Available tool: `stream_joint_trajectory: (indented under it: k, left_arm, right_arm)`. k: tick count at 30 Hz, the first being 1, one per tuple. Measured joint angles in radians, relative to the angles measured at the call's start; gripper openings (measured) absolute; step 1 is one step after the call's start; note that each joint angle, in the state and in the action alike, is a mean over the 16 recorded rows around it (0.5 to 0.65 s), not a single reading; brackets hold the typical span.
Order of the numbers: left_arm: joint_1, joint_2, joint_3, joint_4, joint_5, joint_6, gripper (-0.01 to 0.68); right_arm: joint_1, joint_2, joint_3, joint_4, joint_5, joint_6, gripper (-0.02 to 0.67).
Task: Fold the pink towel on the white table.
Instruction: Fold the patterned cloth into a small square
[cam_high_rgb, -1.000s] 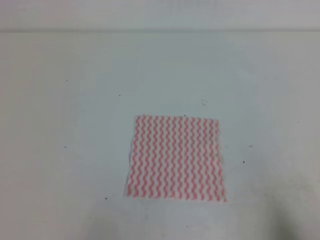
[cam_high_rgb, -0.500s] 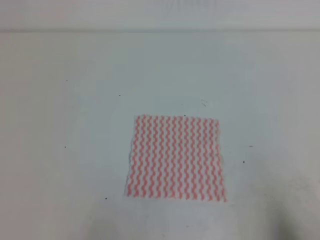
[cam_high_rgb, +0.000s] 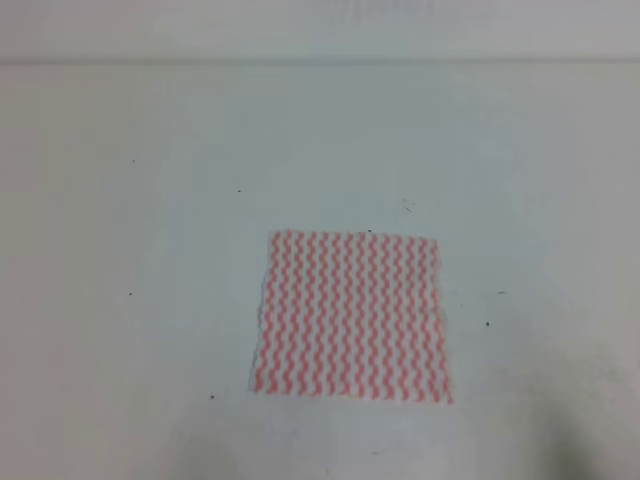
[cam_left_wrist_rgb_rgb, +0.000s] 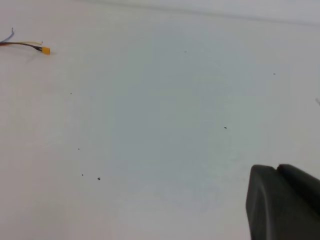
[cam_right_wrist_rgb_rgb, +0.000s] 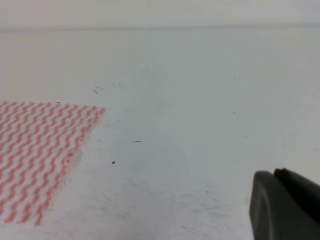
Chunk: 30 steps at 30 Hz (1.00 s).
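Exterior high is showing me the pink towel (cam_high_rgb: 350, 316) lying flat and unfolded on the white table (cam_high_rgb: 150, 250), both wrist views are catching only dark finger edges, so I cannot tell their spread.

Even, diffuse, cool-white lighting in all three views; source direction unclear. No hard shadows; only faint grey shading along bottom edge of overhead view. No glare or hot spots on table (cam_high_rgb: 150, 250). Overhead view soft and low in detail: towel (cam_high_rgb: 350, 316) stripes and edges slightly smeared. Wrist views a little sharper on mid-distance table specks, softer toward far edge. Dark gripper parts at lower right of both wrist views close to lens, blurred, almost featureless. No marked edge distortion.
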Motion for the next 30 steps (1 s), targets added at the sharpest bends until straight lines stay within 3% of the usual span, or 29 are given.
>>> stream_joint_trajectory:
  k: [30]
  left_arm:
    - [0.000, 0.002, -0.006, 0.004, -0.032, -0.001, -0.005]
  right_arm:
    - [0.000, -0.001, -0.006, 0.000, 0.003, 0.000, -0.018]
